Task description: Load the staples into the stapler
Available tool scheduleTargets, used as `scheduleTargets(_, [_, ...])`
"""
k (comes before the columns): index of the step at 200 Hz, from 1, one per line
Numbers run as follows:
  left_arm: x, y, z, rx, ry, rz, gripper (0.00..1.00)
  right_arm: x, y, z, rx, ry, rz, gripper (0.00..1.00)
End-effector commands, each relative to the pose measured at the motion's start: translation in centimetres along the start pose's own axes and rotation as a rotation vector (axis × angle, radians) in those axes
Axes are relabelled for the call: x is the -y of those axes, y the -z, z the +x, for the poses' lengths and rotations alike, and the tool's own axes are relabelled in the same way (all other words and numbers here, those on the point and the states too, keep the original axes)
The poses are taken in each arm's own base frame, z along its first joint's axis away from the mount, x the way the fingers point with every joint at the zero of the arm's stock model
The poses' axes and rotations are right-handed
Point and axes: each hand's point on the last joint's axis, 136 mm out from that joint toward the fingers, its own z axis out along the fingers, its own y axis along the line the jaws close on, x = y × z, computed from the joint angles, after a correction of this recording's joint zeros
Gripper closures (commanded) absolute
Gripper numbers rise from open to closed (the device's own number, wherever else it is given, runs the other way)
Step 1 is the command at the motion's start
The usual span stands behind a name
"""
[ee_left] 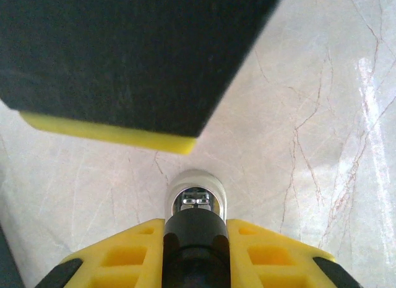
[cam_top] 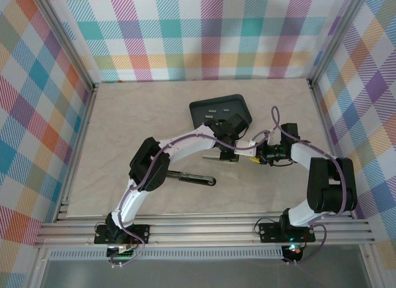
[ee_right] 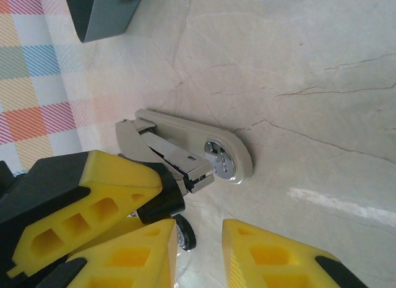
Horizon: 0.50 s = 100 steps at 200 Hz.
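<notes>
The stapler (ee_right: 185, 153) lies on the table with its grey base (ee_right: 179, 128) flat and its chrome magazine (ee_right: 179, 161) lifted off it. My left gripper (ee_left: 195, 227) is shut on the stapler's black top cover (ee_left: 195, 251), just right of the table's middle (cam_top: 226, 153). The left gripper's yellow fingers (ee_right: 102, 192) show beside the magazine. My right gripper (ee_right: 198, 254) hovers close to the stapler's front end, open, with nothing between its fingers (ee_right: 278, 257). Small grey strips of staples (cam_top: 211, 108) lie in a black tray (cam_top: 241, 117) just behind the stapler.
A long black object (cam_top: 197, 179) lies on the table near the left arm's elbow. The tray's corner (ee_right: 102, 15) sits close beyond the stapler. Checkered walls with metal rails (cam_top: 80, 124) enclose the table on three sides.
</notes>
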Motion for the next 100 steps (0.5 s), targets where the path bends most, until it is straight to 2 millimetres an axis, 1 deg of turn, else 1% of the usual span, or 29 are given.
scheduleTargets(1, [0.8,-1.6,0.0,-0.028,-0.007,0.03,0.79,0.3,0.5,0.9,-0.007,-0.008,0.014,0.75])
scheduleTargets(43, [1.4,-2.7,0.5,-0.056,-0.009,0.049,0.78,0.0,0.7,0.9,0.0,0.0,0.013,0.74])
scheduleTargets(70, [1.6,-3.2,0.6,-0.063,-0.005,0.059,0.76,0.1,0.8,1.1,0.0,0.003,0.016,0.74])
scheduleTargets(100, [2.1,-4.0,1.2,-0.08,0.001,0.08,0.76,0.2,0.9,1.3,0.002,0.007,0.022,0.74])
